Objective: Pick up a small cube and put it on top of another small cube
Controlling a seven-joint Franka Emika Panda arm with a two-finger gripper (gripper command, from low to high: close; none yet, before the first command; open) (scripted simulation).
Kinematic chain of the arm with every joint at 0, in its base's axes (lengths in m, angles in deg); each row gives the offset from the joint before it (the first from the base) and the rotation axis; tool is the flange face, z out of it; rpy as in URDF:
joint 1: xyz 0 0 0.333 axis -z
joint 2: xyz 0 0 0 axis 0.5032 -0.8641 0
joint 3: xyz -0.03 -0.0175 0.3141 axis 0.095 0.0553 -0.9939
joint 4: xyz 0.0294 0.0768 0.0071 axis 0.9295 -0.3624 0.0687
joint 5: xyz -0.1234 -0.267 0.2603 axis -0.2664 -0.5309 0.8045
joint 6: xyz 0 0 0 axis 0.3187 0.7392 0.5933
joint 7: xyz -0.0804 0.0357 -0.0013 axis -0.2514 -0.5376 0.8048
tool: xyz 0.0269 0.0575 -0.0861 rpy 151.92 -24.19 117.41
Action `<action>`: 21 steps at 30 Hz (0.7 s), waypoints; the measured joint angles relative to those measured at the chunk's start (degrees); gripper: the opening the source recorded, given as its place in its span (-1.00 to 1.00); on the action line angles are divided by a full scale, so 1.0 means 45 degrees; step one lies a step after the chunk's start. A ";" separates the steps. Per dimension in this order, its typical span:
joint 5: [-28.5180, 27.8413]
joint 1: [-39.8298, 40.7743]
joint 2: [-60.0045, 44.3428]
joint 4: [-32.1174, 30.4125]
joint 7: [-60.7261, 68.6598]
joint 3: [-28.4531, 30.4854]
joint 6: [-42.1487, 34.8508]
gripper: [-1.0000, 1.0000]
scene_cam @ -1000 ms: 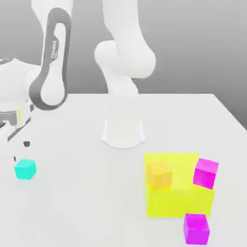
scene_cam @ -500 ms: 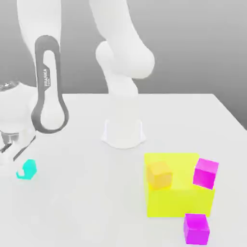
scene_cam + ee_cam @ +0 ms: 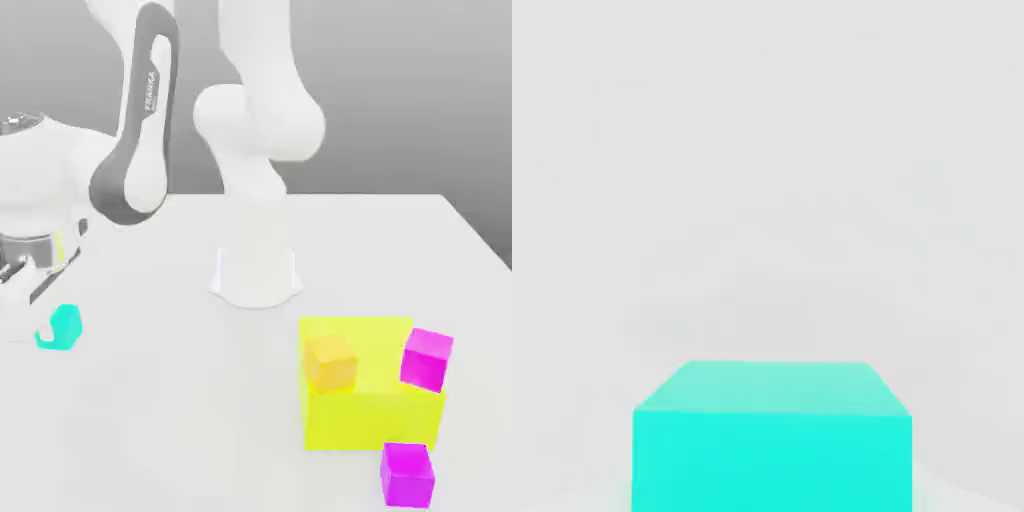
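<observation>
White tabletop (image 3: 160,420) under a grey backdrop; fingers (image 3: 40,318) clamped tight on the cyan cube (image 3: 62,327)

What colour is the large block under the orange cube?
Yellow; the large block shows best in the exterior view, with the orange cube on it.

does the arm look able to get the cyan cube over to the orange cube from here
Probably yes. The tool is shut on the cyan cube, and the orange cube sits uncovered on the yellow block, with bare table between them.
</observation>
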 joint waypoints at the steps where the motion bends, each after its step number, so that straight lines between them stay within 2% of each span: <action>1: -0.0045 -0.0285 0.0182 0.0027 -0.0523 -0.0181 -0.0218 -1.00; 10: 0.0507 -0.2395 0.1824 0.0240 -0.4578 -0.2148 -0.2083 -1.00; 21: 0.2728 -0.5280 0.3959 0.0463 -0.8454 -0.4954 -0.4217 -1.00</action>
